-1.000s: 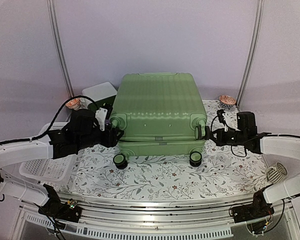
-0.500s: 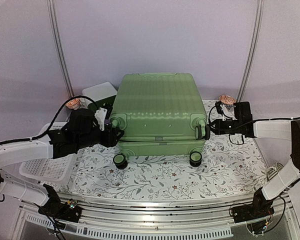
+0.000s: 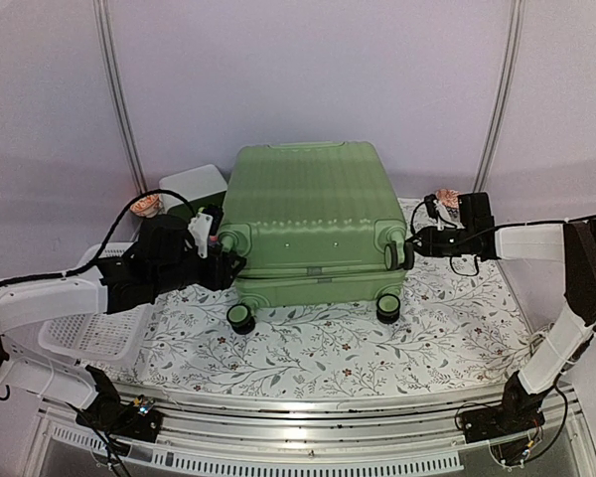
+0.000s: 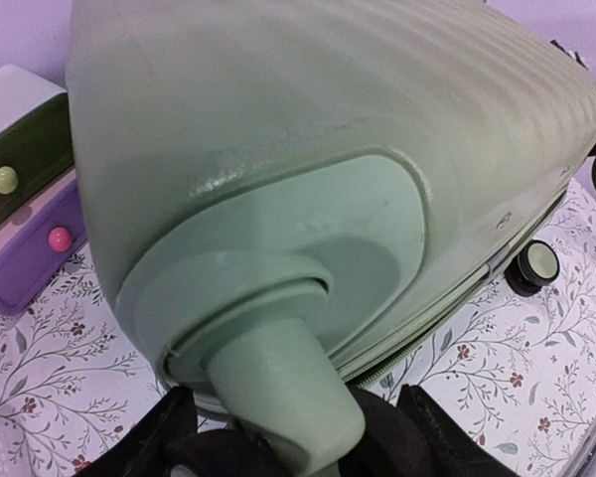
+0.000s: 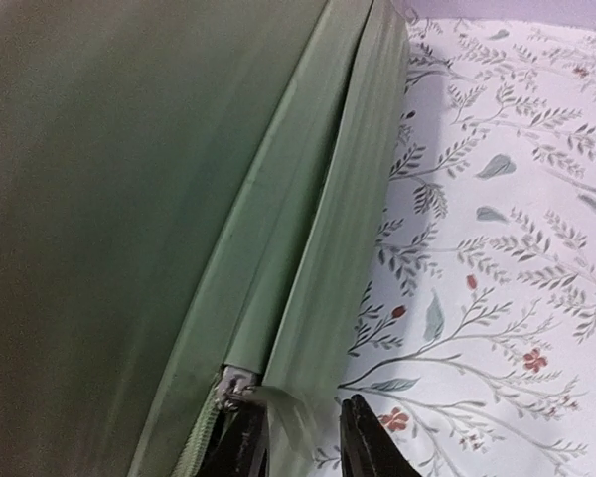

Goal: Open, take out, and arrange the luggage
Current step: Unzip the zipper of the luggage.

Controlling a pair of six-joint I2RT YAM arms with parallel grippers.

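SUITCASE STILL SHUT: My right fingers (image 5: 363, 437), pressed together a second ago, have begun to part at the right-hand seam of the light-green ribbed hard-shell suitcase (image 3: 313, 214). My right arm has swung from the near corner wheel farther back along that side. A narrow gap shows between these fingers, with the shell's edge in it, just beside the small grey zip pull (image 5: 236, 383). Whether they pinch anything I cannot tell.

My left fingers (image 4: 432, 442) stay clamped on the green wheel mount (image 4: 278, 388) at the case's near left corner, as before. The case itself has slid slightly away from the near edge.

I judge that a pull along the zip is ending and a fresh grip will be needed. The opening step is not done: the two shells lie together and no lining shows.

The suitcase lies flat in the middle of the flower-printed table (image 3: 308, 353), black wheels (image 3: 240, 318) toward me, ribs running front to back across the lid. A white perforated plastic basket (image 3: 84, 333) sits to its left, and a small white-and-green drawer box (image 3: 194, 184) stands behind its left corner.
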